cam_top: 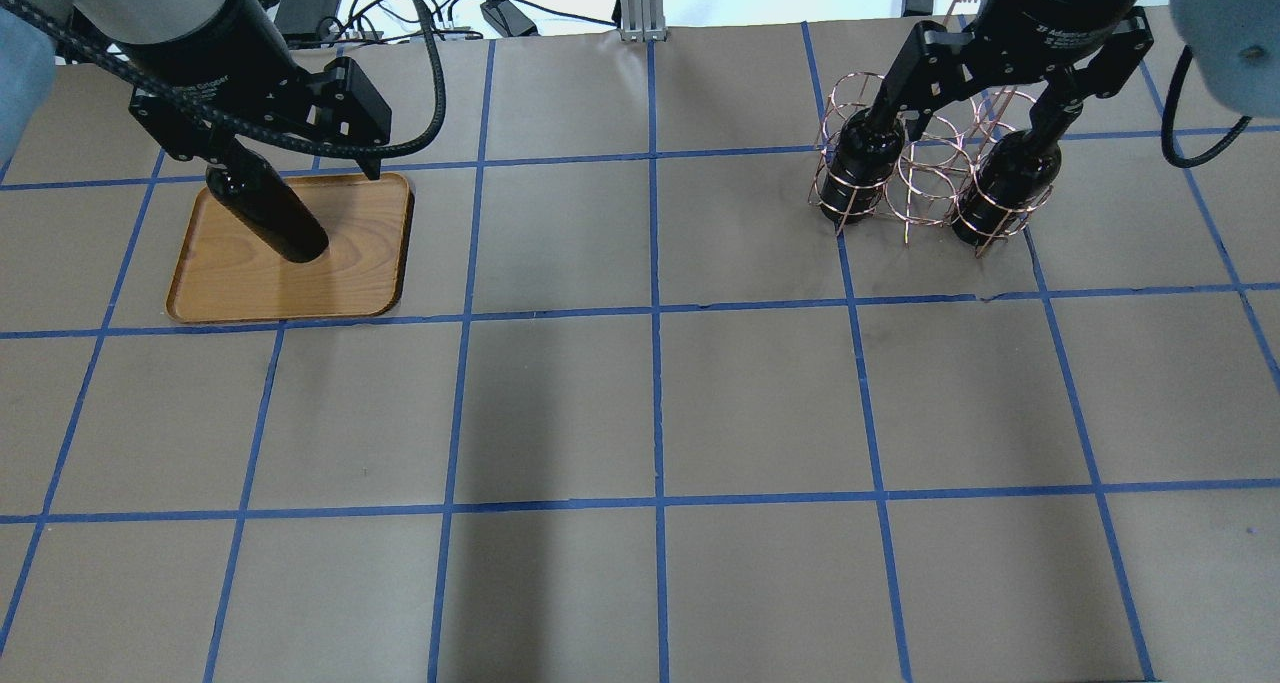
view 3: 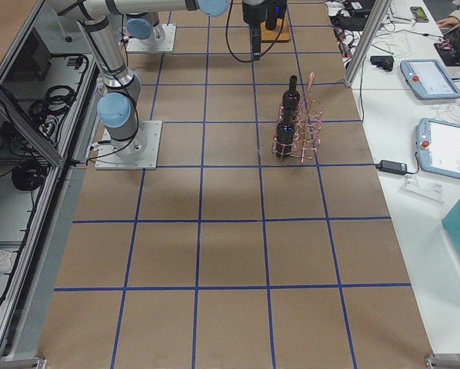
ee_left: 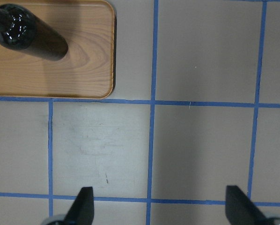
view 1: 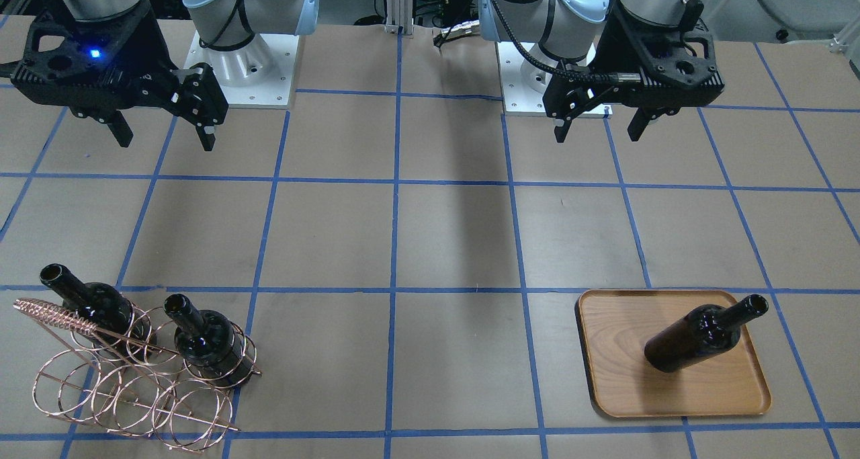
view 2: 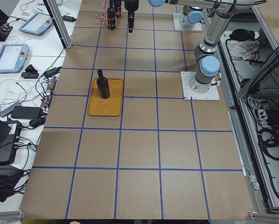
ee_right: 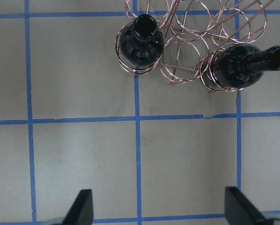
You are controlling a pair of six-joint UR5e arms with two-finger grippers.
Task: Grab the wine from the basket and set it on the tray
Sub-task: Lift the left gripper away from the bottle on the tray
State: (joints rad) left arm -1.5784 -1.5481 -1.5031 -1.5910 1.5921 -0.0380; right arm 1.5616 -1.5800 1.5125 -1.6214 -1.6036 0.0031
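Note:
One wine bottle [view 1: 699, 338] stands upright on the wooden tray [view 1: 618, 371]; it also shows in the left wrist view [ee_left: 27, 35] on the tray [ee_left: 84, 70]. Two more wine bottles [view 1: 94, 304] [view 1: 205, 341] stand in loops of the copper wire basket [view 1: 127, 392]; they also show in the right wrist view [ee_right: 140, 42] [ee_right: 238, 65]. My left gripper [view 1: 598, 136] is open and empty, raised above the table on the robot side of the tray. My right gripper [view 1: 164, 140] is open and empty, raised on the robot side of the basket [ee_right: 187, 51].
The brown paper table top carries a grid of blue tape lines [cam_top: 655, 313]. The arm bases [view 1: 245, 62] [view 1: 537, 76] stand at the robot's edge. Tablets and cables [view 3: 434, 77] lie beyond the table's far edge.

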